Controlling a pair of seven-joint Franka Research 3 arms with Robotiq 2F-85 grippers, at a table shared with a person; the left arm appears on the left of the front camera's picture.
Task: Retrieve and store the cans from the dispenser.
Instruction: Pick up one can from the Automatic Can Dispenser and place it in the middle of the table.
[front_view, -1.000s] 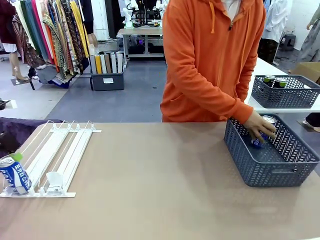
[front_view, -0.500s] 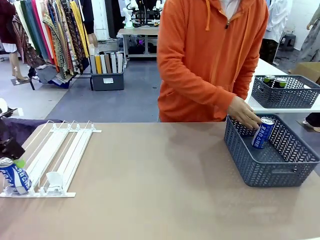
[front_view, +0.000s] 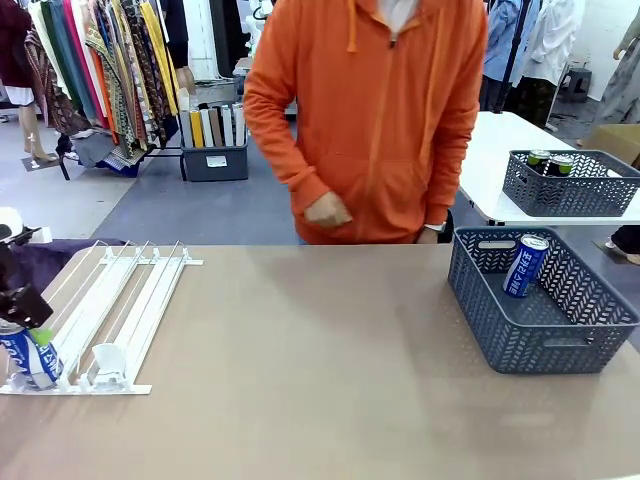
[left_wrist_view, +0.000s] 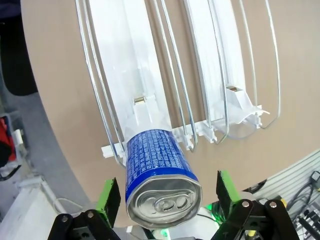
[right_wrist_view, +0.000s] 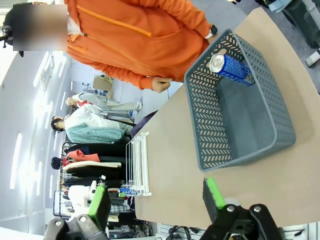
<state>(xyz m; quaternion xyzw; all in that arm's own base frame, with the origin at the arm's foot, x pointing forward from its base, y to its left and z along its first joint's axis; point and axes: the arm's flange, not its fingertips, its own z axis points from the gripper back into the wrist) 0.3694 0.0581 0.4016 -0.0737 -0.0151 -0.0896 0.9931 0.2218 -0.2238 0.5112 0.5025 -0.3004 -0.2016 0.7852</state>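
Observation:
The white dispenser (front_view: 150, 290) lies at the table's left. A blue-and-white can (front_view: 22, 357) stands at its front left corner. My left gripper (front_view: 25, 325) comes in at the left edge and hangs over this can. In the left wrist view the can (left_wrist_view: 160, 175) sits between the two green pads (left_wrist_view: 110, 199), with a gap on each side; the left gripper (left_wrist_view: 166, 194) is open. A second blue-and-white can (front_view: 525, 265) leans inside the grey basket (front_view: 545, 345) at the right. My right gripper (right_wrist_view: 156, 200) is open above the table, short of that basket (right_wrist_view: 240, 120).
A person in an orange hoodie stands at the far edge, one hand (front_view: 325, 212) held near the waist. A white pusher block (front_view: 105, 358) sits in a neighbouring rail. A second grey basket (front_view: 570, 185) with dark cans rests on a white table at the back right.
The person's hand let go of the blue can in the basket, drew back, and the person shifted left. My left gripper came in and lowered around the can in the dispenser.

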